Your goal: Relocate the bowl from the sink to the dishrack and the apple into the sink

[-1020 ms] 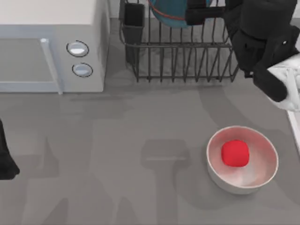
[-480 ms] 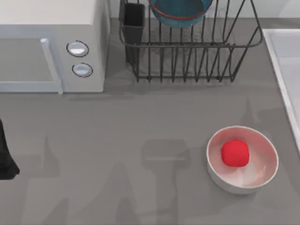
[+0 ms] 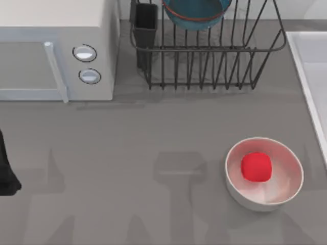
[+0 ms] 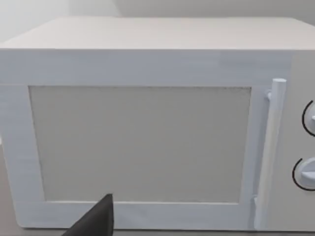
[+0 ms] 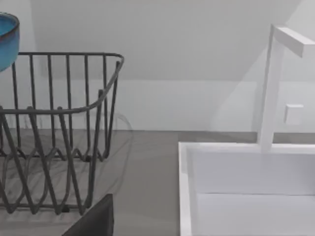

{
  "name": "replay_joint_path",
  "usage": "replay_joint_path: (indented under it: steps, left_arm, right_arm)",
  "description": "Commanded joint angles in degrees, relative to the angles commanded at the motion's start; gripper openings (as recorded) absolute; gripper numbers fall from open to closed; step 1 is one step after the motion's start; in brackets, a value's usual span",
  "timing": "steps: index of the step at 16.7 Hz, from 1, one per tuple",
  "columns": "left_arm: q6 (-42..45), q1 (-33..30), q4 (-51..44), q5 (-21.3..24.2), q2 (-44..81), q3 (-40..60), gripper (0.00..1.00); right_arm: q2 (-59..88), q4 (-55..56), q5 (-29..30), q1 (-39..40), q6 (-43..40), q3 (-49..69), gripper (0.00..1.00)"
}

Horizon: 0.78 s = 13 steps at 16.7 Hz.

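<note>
Apple (image 3: 256, 167) sits inside the white bowl (image 3: 286, 191) at the near right of the worktop (image 3: 153, 153), close to the sink (image 3: 314, 76) at the right edge but not in it, so that half of the task looks undone. Main risk as I read it: a descent onto the apple has to clear the white bowl's wall; a tool finger catching the rim could tip or drag the bowl, and the round fruit could roll off a shallow pinch. Farther back, the bowl (image 3: 196, 13) rests in the dishrack (image 3: 204, 66), tilted against the bars by the cutlery cup (image 3: 145, 23); that half looks done. A careless swing near the rack could knock it. Microwave (image 3: 56, 48) stands back left, well apart from all that. Poses: left arm (image 3: 6, 171) is parked at the worktop's left edge, its wrist view facing the microwave door (image 4: 140, 142). The right wrist view looks across the rack end (image 5: 59, 132) to the sink basin (image 5: 246, 187) and faucet (image 5: 275, 83), so that arm seems pulled back. Can't tell either tool's state.
</note>
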Motion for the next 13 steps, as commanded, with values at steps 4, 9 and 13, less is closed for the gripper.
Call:
replay_joint_path:
  steps: [4,9,13]
  left_arm:
    - [0.0,0.0,0.0,0.0,0.0,0.0,1.0]
    - [0.0,0.0,0.0,0.0,0.0,0.0,1.0]
    - [0.0,0.0,0.0,0.0,0.0,0.0,1.0]
  right_arm:
    - [-5.83,-3.09,-0.27,-2.17,-0.24,-2.31,1.0]
    - [-5.83,-3.09,-0.27,-2.17,-0.24,-2.31,1.0]
    - [-5.83,-3.09,-0.27,-2.17,-0.24,-2.31,1.0]
